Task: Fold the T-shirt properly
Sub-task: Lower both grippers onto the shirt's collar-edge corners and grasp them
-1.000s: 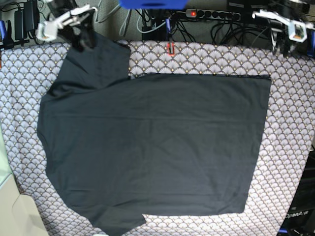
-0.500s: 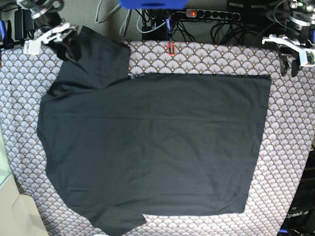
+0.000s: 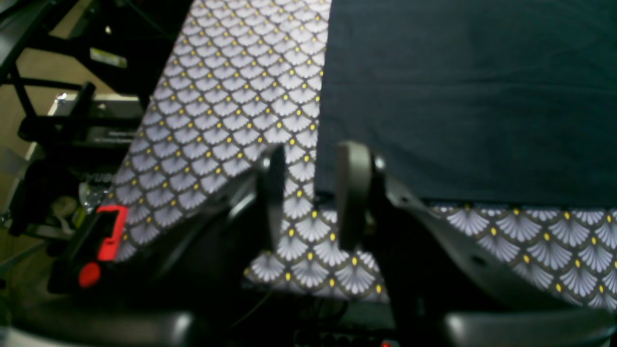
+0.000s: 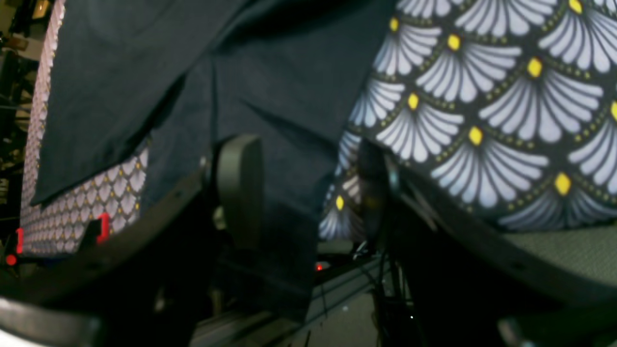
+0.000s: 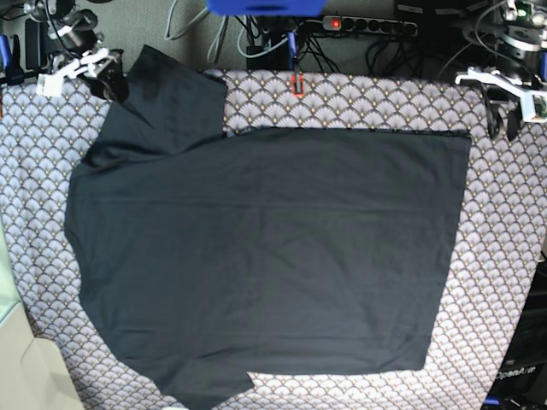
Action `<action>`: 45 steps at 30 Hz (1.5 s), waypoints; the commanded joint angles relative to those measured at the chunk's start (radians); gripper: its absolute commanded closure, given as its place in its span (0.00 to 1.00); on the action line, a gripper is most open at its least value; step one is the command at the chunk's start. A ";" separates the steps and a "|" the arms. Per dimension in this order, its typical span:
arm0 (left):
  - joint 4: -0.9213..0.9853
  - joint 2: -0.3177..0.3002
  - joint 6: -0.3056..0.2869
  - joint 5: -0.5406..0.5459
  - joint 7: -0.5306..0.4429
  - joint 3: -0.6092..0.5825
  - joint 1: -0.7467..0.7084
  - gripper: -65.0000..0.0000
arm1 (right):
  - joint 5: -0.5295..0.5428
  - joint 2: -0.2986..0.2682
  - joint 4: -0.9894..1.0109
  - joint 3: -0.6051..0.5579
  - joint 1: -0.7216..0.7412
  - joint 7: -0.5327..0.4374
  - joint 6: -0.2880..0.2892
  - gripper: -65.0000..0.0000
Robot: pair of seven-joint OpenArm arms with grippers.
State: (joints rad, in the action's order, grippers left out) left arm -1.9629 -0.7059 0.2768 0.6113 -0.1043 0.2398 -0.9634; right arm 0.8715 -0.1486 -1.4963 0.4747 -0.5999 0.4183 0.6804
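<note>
The black T-shirt (image 5: 265, 248) lies spread flat on the fan-patterned tablecloth (image 5: 504, 256), with one sleeve (image 5: 175, 98) reaching to the far left corner. My right gripper (image 5: 113, 87) stands at that sleeve's outer edge. In the right wrist view it (image 4: 306, 154) is open, and the sleeve's dark cloth (image 4: 284, 120) hangs between the spread fingers over the table's edge. My left gripper (image 5: 502, 124) hovers beside the shirt's far right hem corner (image 5: 466, 137). In the left wrist view it (image 3: 312, 159) is open and holds nothing, with the hem corner (image 3: 328, 178) just beyond the fingertips.
A power strip (image 5: 367, 24) with a red light and tangled cables runs behind the table's far edge. A red clip (image 5: 296, 84) sits at the far edge's middle. A beige surface (image 5: 21, 367) borders the near left, and a black box (image 5: 521, 371) the near right.
My right gripper slid left and outward along the sleeve, and its jaws widened. My left gripper moved toward the shirt's far right corner. The sleeve lies as it did before.
</note>
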 commanded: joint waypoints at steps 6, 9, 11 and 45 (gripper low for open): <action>-0.014 -0.011 0.005 -0.006 -0.024 0.010 -0.006 0.72 | 0.019 -0.007 -0.013 -0.064 -0.018 -0.019 0.018 0.50; -0.013 -0.011 0.005 -0.006 -0.024 0.010 -0.006 0.72 | 0.019 -0.006 -0.013 -0.095 -0.036 -0.020 0.018 0.50; -0.013 -0.011 0.005 -0.006 -0.024 0.010 -0.006 0.72 | 0.019 0.002 -0.013 -0.109 -0.039 -0.022 0.018 0.50; 0.187 0.117 0.002 -0.011 -0.022 0.000 0.194 0.57 | 0.016 -0.004 -0.013 -0.112 -0.073 -0.020 0.018 1.00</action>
State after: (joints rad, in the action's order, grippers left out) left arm -1.7634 -0.5724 0.2775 0.6106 -0.1009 0.2329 -0.7689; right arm 0.8719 -0.1402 -1.4975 0.3584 -0.6632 0.4156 0.6876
